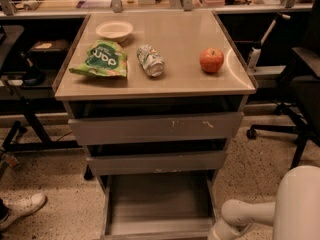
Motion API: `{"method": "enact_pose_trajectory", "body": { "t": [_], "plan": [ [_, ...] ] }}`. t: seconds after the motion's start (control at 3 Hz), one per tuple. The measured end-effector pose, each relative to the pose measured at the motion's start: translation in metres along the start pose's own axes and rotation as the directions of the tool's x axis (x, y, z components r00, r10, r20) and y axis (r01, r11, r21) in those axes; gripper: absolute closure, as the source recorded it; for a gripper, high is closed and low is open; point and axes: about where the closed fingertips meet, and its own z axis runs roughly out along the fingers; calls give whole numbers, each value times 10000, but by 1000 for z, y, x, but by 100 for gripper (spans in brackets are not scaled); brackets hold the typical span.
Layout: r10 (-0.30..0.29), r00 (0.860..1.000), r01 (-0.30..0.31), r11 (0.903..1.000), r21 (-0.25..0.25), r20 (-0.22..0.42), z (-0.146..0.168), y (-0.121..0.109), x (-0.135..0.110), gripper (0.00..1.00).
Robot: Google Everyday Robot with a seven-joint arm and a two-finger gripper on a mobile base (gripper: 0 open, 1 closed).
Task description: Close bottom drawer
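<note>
A grey metal cabinet (170, 81) with a smooth beige top stands on a speckled floor and carries 3 drawers, stacked and each narrower than the one above. The widest top drawer front (155, 128), marked with small white scratches, sits slightly out, with a dark gap above it. The medium-width middle drawer front (157, 162) likewise shows a dark slot above it. The bottom drawer (157, 204), the lowest and narrowest of the 3, is pulled well out toward the camera, its shallow rectangular tray open to view and its plain front at the lower edge of the view. On the top lie 4 things: 1 shallow white bowl (114, 30) at the back left, 1 green snack bag (101, 60) just in front of it, 1 crushed-looking drinks can (150, 60) lying on its side near the middle, and 1 red apple (211, 60) well apart to the right. 1 white robot arm (250, 214) enters from the lower right corner, its thick outer link upright and a slimmer link reaching left and bending down at a rounded joint just beside the open drawer's right front corner. The gripper lies past the bottom edge below that joint, so I cannot tell whether it is spread or pressed together. 1 white shoe (20, 209) rests on the floor at the lower left, and 1 dark office chair (300, 84) stands to the right.
</note>
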Motion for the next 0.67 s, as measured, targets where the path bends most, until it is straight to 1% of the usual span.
{"method": "enact_pose_trajectory", "body": {
  "t": [0.33,0.67],
  "plan": [
    [-32,10000,32,10000,62,-25,6,-12,-1,100],
    [-161,9999,160,9998,155,34,17,-30,-14,100]
  ]
}}
